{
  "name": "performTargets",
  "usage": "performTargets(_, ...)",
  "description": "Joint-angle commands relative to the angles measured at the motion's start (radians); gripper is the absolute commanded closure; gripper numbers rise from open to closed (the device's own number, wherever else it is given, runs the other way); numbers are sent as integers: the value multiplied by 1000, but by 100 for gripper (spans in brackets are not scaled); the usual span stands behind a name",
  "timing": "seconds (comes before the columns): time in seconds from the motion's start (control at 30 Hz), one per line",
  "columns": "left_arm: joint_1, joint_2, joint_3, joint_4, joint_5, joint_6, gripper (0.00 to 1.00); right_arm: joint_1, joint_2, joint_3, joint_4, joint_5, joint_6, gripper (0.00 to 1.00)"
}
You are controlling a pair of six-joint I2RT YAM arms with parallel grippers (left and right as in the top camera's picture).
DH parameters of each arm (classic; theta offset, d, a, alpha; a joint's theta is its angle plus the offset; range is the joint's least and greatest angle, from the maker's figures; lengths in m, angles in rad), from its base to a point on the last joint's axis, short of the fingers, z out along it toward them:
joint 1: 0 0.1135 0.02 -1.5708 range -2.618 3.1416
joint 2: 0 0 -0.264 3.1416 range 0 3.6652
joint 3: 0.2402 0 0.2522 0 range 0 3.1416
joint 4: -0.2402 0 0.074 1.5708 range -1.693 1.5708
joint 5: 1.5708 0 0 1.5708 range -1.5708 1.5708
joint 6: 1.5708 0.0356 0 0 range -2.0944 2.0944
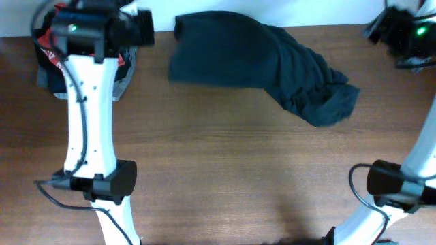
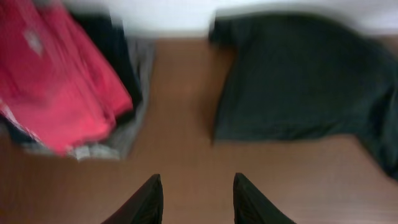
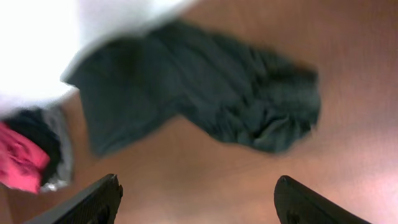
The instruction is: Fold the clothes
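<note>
i read this as a pause between grasps in the folding: neither claw has hold of anything and the clothes (image 1: 262, 64) lie alone on the counter (image 1: 225, 177). the left claw (image 2: 196, 202) is partly open, with only bare wood showing between its dark fingers. the right claw (image 3: 199, 205) is spread wide, its fingers at the two lower corners of its own view, and it is just as empty. the garment sits at the far edge of the counter, roughly midway between the arms. it is well clear of the red t-shirt (image 2: 56, 93) and the grey garment (image 2: 134, 118) piled at the far left, near where my left arm is. it looks half done to me. its left portion lies flat with a fairly square edge, while its right end is bunched into a heap of soft creases that sags toward me. the cloth is plain, very dark and limp, and i can't pick out any mark on it through the blur of the wrist views. for the next move i'd judge the right claw needs to come down on that crumpled end and pinch a single layer at the hem. it can then draw the end out flat or carry it over the tidy half, while the left claw pins the flat side so it doesn't drag.
</note>
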Motion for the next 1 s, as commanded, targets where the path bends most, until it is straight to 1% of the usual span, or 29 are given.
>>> performTargets(0.0, 5, 18, -102, -20, -2, -84, 62, 6, -5, -46, -41, 49, -14, 17)
performTargets(0.03, 5, 18, -123, -24, 8, -83, 58, 6, -5, -53, -51, 65, -15, 17)
performTargets(0.07, 5, 18, -143, -27, 23, -82, 51, 6, -5, -59, -51, 72, -29, 17)
performTargets(0.1, 5, 18, -159, -27, 36, -82, 40, 6, -5, -60, -51, 73, -30, 15)
performTargets(0.13, 5, 18, -173, -26, 52, -82, 34, 6, -5, -60, -51, 72, -29, 13)
performTargets(0.17, 5, 18, -187, -24, 72, -81, 32, 6, -5, -60, -51, 72, -30, 10)
performTargets(0.2, 5, 18, -204, -17, 85, -80, 32, 6, -5, -61, -51, 77, -30, 5)
performTargets(0.27, 5, 18, -245, 8, 122, -65, 31, 6, -5, -64, -51, 102, -29, 4)
performTargets(0.43, 5, 20, -405, 124, 196, -44, 30, 5, -3, -109, -51, 117, -13, 4)
performTargets(0.5, 5, 20, -495, 188, 202, -45, 31, 5, -3, -140, -51, 118, -12, 4)
performTargets(0.53, 5, 20, -561, 238, 202, -45, 31, 5, -3, -165, -48, 121, -10, 5)
performTargets(0.63, 5, 23, -645, 325, 201, -50, 31, 5, -3, -207, -40, 122, -10, 7)
performTargets(0.83, 5, 96, -673, 461, 194, -61, 31, 17, -3, -285, -36, 121, -19, 7)
performTargets(0.97, 3, 145, -672, 512, 194, -64, 31, 48, -3, -360, -16, 147, -26, 7)
